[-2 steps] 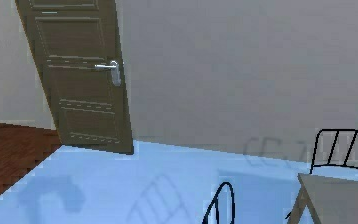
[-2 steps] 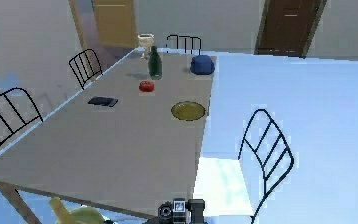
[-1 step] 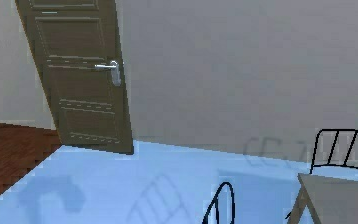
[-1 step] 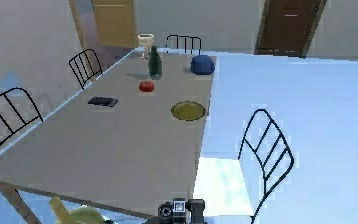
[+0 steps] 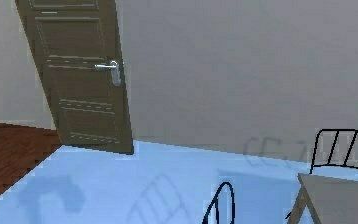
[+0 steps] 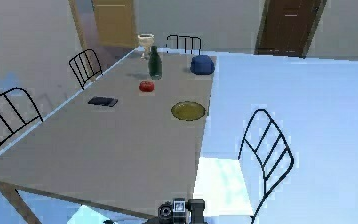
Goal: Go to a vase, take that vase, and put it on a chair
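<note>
In the arm side view, a pale vase-like vessel [image 6: 145,42] stands at the far end of a long wooden table [image 6: 107,140], just behind a dark green bottle [image 6: 155,66]. Black wire chairs surround the table: one at the near right [image 6: 265,150], one at the far end [image 6: 184,43], and two on the left [image 6: 85,65] [image 6: 7,115]. The gripper [image 6: 183,211] shows as a dark body with white squares at the bottom edge, by the table's near edge. I cannot tell whether it holds anything.
Also on the table are a blue object [image 6: 201,65], a small red thing [image 6: 145,87], a dark flat slab [image 6: 102,101] and a yellowish plate [image 6: 188,110]. The forward view has a brown door [image 5: 82,70], a wire chair [image 5: 342,148] and a table corner [image 5: 337,195]. Light blue floor lies open to the right of the table.
</note>
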### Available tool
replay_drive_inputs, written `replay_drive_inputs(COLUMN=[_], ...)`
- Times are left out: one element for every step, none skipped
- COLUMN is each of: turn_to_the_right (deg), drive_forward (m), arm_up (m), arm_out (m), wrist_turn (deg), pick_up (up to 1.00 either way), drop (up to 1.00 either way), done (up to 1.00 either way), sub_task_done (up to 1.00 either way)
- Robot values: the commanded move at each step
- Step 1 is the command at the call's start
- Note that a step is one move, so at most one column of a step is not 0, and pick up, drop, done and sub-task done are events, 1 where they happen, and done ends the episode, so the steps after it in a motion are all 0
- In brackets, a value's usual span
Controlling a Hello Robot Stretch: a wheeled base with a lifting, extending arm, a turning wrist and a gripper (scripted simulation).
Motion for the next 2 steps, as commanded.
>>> replay_drive_inputs(turn_to_the_right=[0.0,0.0], drive_forward=[0.0,0.0], arm_up=[0.1,0.0], arm_out=[0.0,-0.08], wrist_turn=[0.0,0.0], pick_up=[0.0,0.0], drop=[0.0,0.0], done=[0.0,0.0], sub_task_done=[0.0,0.0])
